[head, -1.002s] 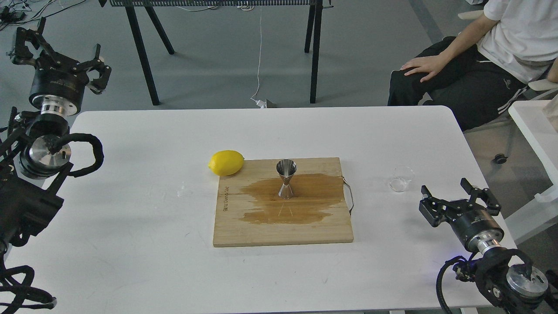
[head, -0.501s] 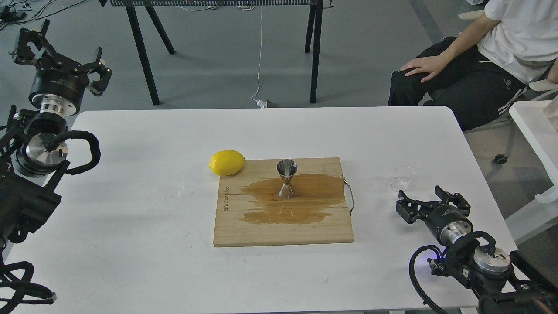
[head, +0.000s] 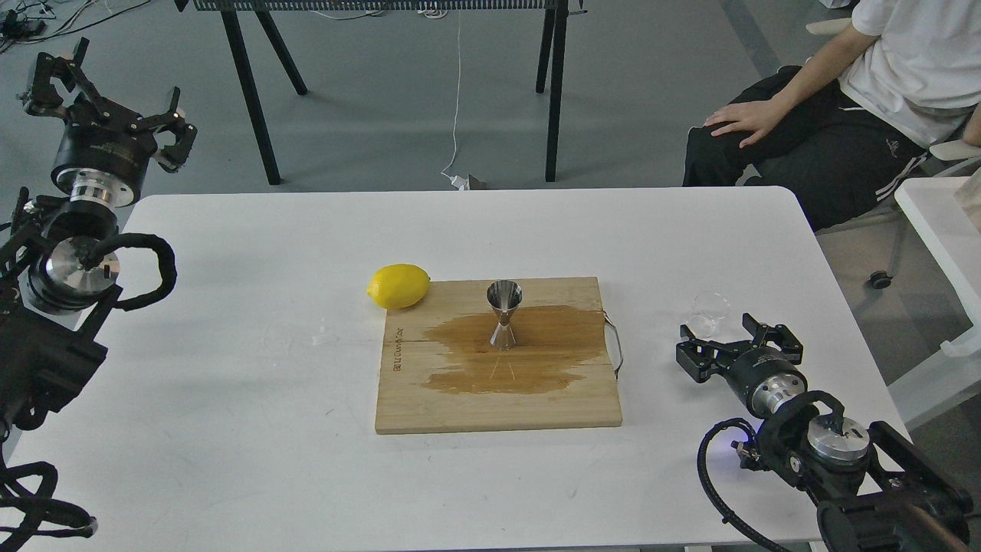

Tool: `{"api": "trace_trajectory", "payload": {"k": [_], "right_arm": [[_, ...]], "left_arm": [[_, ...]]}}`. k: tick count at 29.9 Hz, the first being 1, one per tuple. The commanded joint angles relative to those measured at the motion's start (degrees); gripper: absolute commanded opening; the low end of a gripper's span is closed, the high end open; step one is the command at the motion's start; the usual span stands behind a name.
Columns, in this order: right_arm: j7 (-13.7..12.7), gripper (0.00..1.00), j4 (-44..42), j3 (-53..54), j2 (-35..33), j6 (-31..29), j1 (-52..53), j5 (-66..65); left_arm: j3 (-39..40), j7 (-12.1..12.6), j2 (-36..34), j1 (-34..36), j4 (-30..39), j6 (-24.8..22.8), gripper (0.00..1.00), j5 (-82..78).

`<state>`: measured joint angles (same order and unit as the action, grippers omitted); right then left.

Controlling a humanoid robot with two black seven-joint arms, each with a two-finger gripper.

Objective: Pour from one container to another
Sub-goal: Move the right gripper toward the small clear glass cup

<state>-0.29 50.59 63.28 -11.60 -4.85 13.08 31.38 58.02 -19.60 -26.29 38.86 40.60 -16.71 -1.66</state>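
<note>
Lab, floor cables [head: 457, 92], seated observer [head: 851, 100]

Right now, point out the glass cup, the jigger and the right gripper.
glass cup [head: 708, 309], head view, clear side wall.
jigger [head: 503, 316], head view, narrow waist.
right gripper [head: 734, 340], head view, midway between fingertips.

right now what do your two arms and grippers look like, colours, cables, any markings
Both arms are black with bare silver metal rings and round joint caps. The left gripper and right gripper have black, angular fingers on a cylindrical black body. Thick black sheathed cables loop beside each wrist. A small blue light glows by the right arm's cable. The bodies carry small pale lettering, too small to read.
</note>
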Motion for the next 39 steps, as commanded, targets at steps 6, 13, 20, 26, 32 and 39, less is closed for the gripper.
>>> {"api": "trace_trajectory", "payload": {"k": [6,13,20,26,32,39], "right_arm": [[0.02,1.00,-0.84,-0.08,0.26,-0.60,0.19,-0.09],[-0.24,0.99,-4.97,-0.08,2.11,-1.91,2.21,-1.05],[-0.33,0.99,-6.55,-0.08,2.37,-3.32,3.09,-1.14],[-0.42,0.99,-10.24,-0.17,2.81,-3.50,6.07,-1.14],[-1.03,0.99,-14.29,-0.17,4.31,-3.67,8.62,-1.23],[-2.00,0.90,-14.82,-1.58,5.36,-3.32,9.24,-1.49]], "left_arm": [[-4.23,-0.70,-0.25,-0.10,0.00,0.09,1.00,-5.28],[-4.50,-0.79,0.19,-0.45,0.00,0.09,1.00,-6.07],[-4.58,-0.79,0.45,-0.45,0.00,0.09,1.00,-6.07],[-4.58,-0.88,0.45,-0.54,0.00,0.01,1.00,-6.07],[-4.58,-0.88,0.01,-0.54,0.00,-0.08,1.00,-6.07],[-4.58,-0.88,0.01,-0.54,0.00,-0.08,1.00,-6.07]]}}
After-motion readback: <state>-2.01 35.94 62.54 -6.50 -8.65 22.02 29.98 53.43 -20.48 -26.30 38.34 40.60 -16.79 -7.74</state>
